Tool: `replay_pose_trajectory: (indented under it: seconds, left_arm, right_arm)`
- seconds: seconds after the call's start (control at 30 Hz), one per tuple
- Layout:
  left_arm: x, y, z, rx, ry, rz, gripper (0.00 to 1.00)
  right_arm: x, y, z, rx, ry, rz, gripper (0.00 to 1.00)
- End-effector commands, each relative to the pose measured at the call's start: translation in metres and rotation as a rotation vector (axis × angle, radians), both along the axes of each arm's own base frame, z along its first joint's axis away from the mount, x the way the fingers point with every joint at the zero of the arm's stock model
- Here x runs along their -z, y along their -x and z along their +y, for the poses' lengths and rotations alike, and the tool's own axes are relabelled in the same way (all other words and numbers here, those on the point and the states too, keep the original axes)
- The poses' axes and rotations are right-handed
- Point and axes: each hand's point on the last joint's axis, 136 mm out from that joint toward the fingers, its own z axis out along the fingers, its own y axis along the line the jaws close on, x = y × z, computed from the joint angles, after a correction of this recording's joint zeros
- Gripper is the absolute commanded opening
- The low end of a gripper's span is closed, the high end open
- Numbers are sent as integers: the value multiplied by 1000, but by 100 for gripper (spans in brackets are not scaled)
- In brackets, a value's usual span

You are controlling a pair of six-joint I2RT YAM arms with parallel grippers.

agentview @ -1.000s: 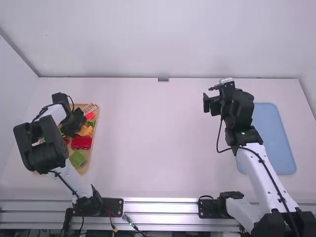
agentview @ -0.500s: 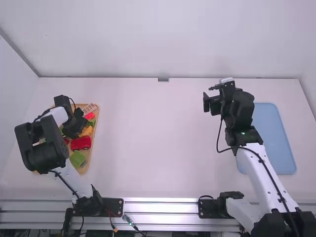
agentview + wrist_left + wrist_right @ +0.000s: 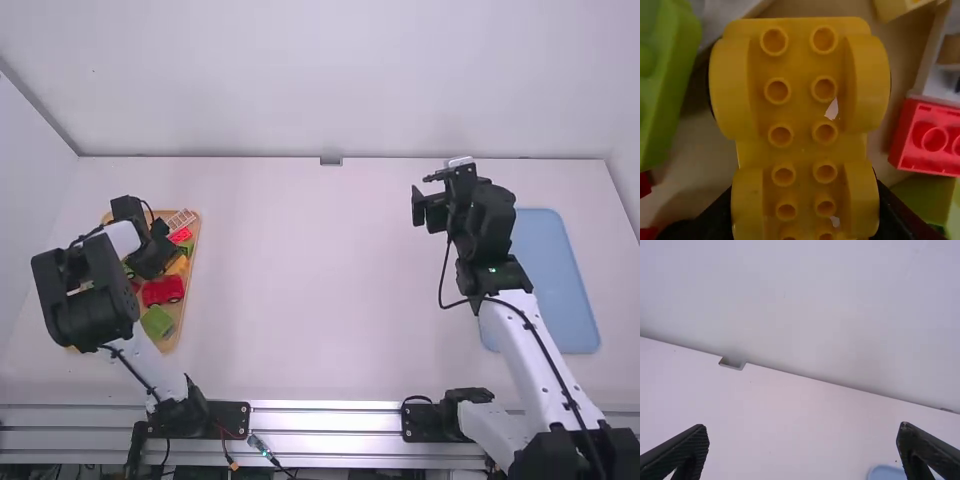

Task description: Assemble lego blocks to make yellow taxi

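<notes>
At the tray on the far left, my left gripper (image 3: pixel 155 255) is low over the blocks, beside a yellow piece (image 3: pixel 178 266). The left wrist view has a yellow car-shaped block (image 3: pixel 800 112) with round fenders and two rows of studs, tilted, between the fingers of my left gripper (image 3: pixel 805 215), which look closed against its sides. It lies nearer the camera than the blocks around it. My right gripper (image 3: pixel 430 207) stands over the right part of the table; in the right wrist view the right gripper (image 3: pixel 802 436) is open, holding nothing.
The wooden tray (image 3: pixel 192 262) also holds a red block (image 3: pixel 163 290), a green block (image 3: pixel 157 322) and a pale lattice piece (image 3: pixel 180 220). Close to the yellow block are a green block (image 3: pixel 670 85) and a red brick (image 3: pixel 927 137). A blue tray (image 3: pixel 555 290) lies at the right.
My left gripper has moved slightly down. The right arm has not moved.
</notes>
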Motion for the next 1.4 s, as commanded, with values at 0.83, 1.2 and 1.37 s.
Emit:
replay_pose_trajectory:
  seconds: [0.83,1.2,1.37]
  left_arm:
    - [-151,-74,-110,710,-106,-164,2]
    - [-108,14,-305,1981,-144,-26,2]
    - [-82,51,-338,2333,-167,-8,5]
  right_arm:
    - [-15,-4,4,2,-53,-16,99]
    - [-10,-2,4,1,-51,3,99]
    - [-9,-2,4,3,-50,7,99]
